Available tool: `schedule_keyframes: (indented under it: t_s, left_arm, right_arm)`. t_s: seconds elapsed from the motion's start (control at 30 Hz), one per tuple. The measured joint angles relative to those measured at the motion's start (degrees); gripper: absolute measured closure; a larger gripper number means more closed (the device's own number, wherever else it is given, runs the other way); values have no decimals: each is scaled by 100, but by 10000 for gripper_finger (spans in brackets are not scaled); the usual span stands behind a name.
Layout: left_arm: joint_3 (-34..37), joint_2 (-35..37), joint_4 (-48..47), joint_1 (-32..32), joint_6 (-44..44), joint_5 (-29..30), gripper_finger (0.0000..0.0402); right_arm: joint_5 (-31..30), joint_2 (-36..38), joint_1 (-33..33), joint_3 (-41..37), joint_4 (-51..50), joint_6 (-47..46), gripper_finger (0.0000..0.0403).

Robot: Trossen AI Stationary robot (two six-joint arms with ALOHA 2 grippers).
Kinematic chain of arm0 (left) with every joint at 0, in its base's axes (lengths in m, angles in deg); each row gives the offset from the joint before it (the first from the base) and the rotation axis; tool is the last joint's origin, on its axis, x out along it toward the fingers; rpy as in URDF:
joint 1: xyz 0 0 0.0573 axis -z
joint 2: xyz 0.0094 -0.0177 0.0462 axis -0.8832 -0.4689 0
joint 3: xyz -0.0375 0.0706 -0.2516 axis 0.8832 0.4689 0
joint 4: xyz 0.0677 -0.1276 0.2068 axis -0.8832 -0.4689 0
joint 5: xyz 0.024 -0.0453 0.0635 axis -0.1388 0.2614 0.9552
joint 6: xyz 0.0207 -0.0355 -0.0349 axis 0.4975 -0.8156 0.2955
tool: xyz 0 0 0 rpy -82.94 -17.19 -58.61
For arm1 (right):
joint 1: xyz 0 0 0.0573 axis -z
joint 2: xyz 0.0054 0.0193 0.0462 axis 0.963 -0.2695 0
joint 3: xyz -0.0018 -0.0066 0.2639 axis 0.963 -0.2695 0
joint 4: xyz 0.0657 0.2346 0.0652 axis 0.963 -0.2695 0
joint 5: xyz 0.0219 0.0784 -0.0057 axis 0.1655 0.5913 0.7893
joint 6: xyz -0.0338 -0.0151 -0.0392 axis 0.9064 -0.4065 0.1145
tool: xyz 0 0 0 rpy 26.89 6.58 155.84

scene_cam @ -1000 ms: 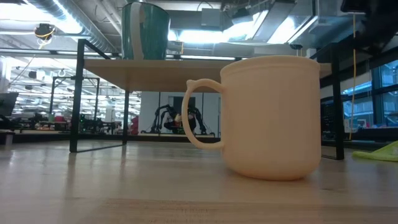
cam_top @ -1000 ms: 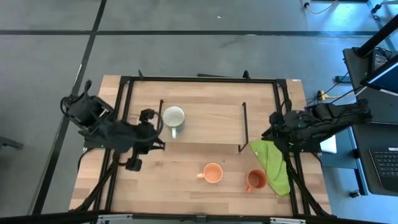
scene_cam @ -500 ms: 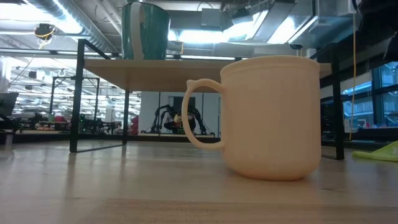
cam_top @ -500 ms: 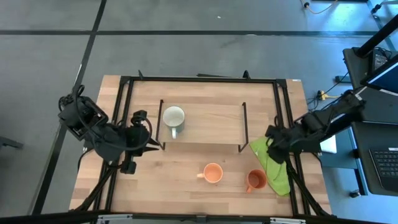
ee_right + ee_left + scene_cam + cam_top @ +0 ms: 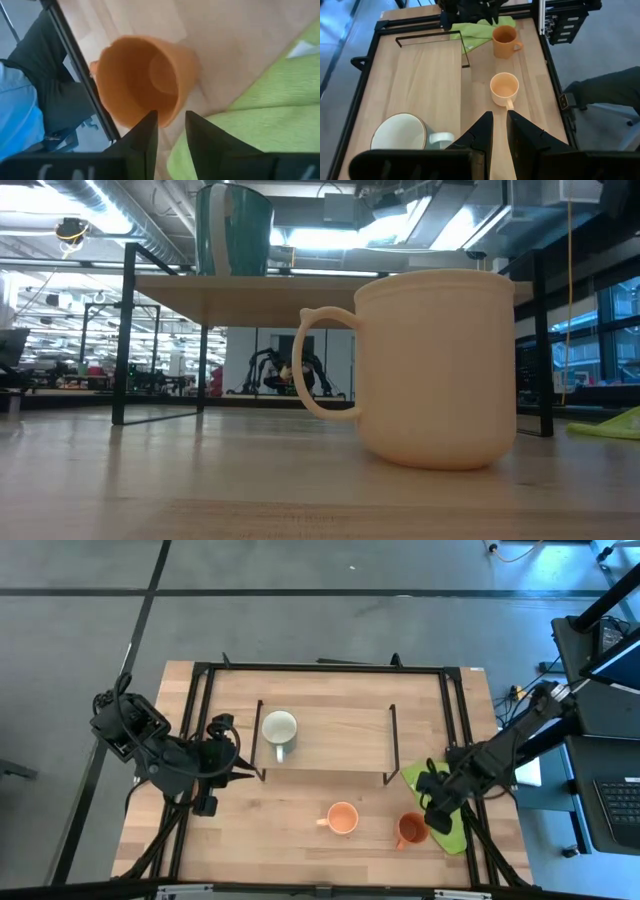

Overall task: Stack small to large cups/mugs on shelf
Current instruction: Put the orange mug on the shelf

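- High view: the right gripper [image 5: 437, 817] hangs over the lime-green cloth [image 5: 440, 802], just beside the dark orange-brown handled mug [image 5: 410, 829], which stands on the wooden tabletop [image 5: 270, 840] at the cloth's edge. The light orange handled mug [image 5: 342, 818] stands farther from that gripper, on the bare tabletop in front of the shelf. The teal-green mug with a white handle and a whitish inside [image 5: 279, 728] stands on the low light-wood shelf with thin black wire legs [image 5: 340, 736], near the end closest to the left gripper [image 5: 224, 752], which waits just off that end, apart from the mug.
- Low view: the light orange mug [image 5: 420, 368] fills the foreground on the tabletop, upright, handle to one side. Behind it the shelf [image 5: 240, 288] carries the teal-green mug [image 5: 233, 230]. No gripper shows here.
- Left wrist view: the left gripper [image 5: 499, 125] has its fingers [image 5: 482, 132] a narrow gap apart and grips nothing. The teal-green mug [image 5: 401, 138] sits close beside it on the shelf; the light orange mug [image 5: 504, 88] lies ahead, the dark orange-brown mug [image 5: 504, 41] beyond that.
- Right wrist view: the right gripper [image 5: 169, 127] has its fingers [image 5: 145, 137] slightly parted and empty, with the dark orange-brown mug [image 5: 142, 84] straight ahead of the tips, mouth toward the camera, and the cloth [image 5: 260, 125] alongside.
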Motion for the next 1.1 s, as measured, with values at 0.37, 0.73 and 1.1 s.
schedule_keyframes:
  t_s: [0.37,0.73,1.1]
  left_arm:
    - [0,2,2,0,-200,4,353]
    - [-2,2,2,-13,-63,9,353]
    - [-2,2,2,-13,19,9,353]
  right_arm:
    - [-92,-423,-265,0,370,5,302]
    - [-390,-419,-265,0,147,29,302]
    - [-650,-442,-265,0,68,-1,302]
